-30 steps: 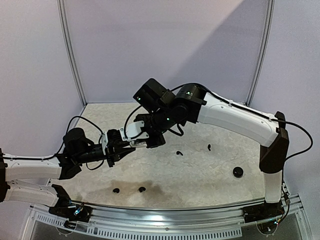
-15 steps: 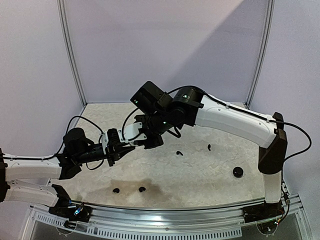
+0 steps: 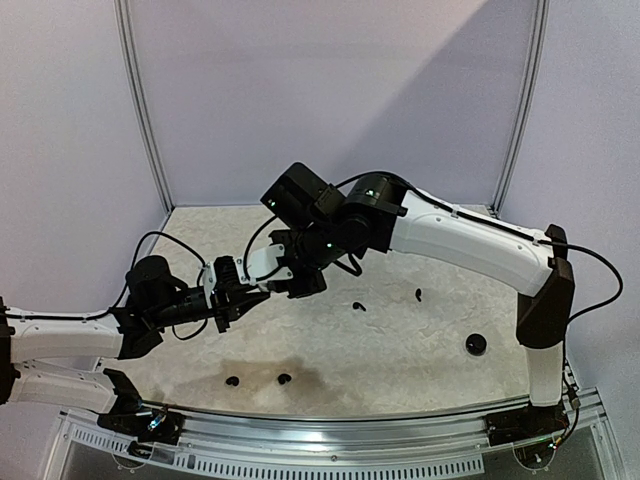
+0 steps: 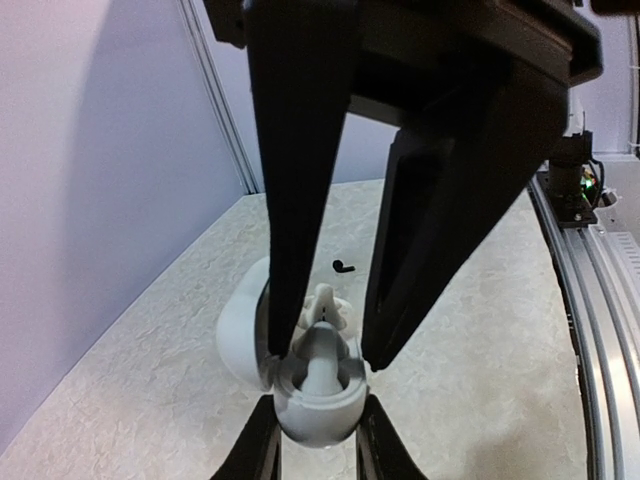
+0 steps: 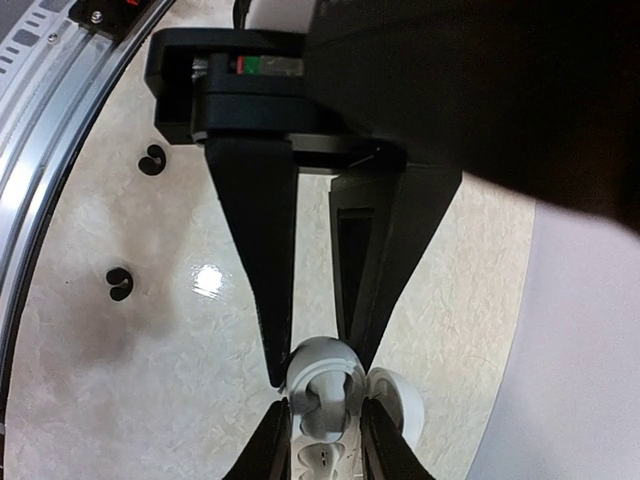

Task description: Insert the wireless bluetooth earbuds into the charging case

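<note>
My left gripper [image 4: 318, 408] is shut on a round white charging case [image 4: 318, 425], whose lid [image 4: 238, 330] hangs open to the left. A white earbud [image 4: 320, 362] stands in the case's well. My right gripper [image 5: 325, 408] hangs tip-down over the case [image 5: 322, 375], its fingers [image 4: 290, 200] slightly apart on either side of the bud without pinching it. A small white piece [image 4: 327, 303] shows higher between those fingers; I cannot tell what it is. In the top view both grippers [image 3: 250, 295] [image 3: 287, 283] meet left of centre and hide the case.
Black earbuds lie loose on the table: two near the front edge [image 3: 233, 381] [image 3: 285, 379], two toward the middle [image 3: 359, 306] [image 3: 418, 295]. A black case [image 3: 476, 344] sits at the right. The metal rail [image 3: 330, 430] runs along the near edge.
The right gripper's fingers have parted from shut to slightly open, and the right wrist has shifted a little left. The left gripper still holds the case.
</note>
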Robot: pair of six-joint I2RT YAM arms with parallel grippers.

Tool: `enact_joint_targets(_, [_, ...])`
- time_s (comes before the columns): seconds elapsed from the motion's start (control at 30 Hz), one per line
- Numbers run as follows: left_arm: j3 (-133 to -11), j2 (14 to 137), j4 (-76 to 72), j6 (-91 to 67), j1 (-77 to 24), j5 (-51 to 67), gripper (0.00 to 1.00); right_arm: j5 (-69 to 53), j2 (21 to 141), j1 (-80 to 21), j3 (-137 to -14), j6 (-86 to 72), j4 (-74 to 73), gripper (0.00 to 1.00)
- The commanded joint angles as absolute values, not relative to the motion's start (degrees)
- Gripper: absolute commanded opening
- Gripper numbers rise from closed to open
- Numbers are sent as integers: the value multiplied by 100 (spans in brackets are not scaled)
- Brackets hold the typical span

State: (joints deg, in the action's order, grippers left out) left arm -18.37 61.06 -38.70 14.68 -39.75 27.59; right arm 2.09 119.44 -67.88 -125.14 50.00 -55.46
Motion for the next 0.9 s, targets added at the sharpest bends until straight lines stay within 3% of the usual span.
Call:
enact_joint_targets(0.0, [-1784, 6014, -4022, 1448, -4081, 2903, 0, 330, 11800, -6766, -12459, 4913, -5562, 26])
enact_joint_targets(0.13, [-1775, 6007, -3954, 1315, -4078, 2781, 0, 77, 11661, -6761, -12499, 4862, -5636, 27])
enact_joint_targets(0.33, [-1758, 5992, -3912, 1030, -4078, 2613, 0, -1467, 10935, -6723, -12350, 4777, -5593, 27])
enact_joint_targets(0.47, [-1741, 5977, -3887, 1141, -4079, 2630, 0, -2114, 10467, -6470, -11861, 4467, -4777, 29])
enact_joint_targets(0.57, [-1747, 5961, -3906, 1448, -4078, 2724, 0, -1190, 10442, -6341, -11356, 3637, -3554, 36])
enact_joint_targets(0.7, [-1779, 5929, -3911, 1838, -4078, 2634, 0, 584, 11218, -6346, -11912, 3165, -3743, 34])
enact_joint_targets(0.87, [-1776, 5931, -4010, 1845, -4078, 2562, 0, 355, 11542, -6486, -11755, 3226, -4132, 34])
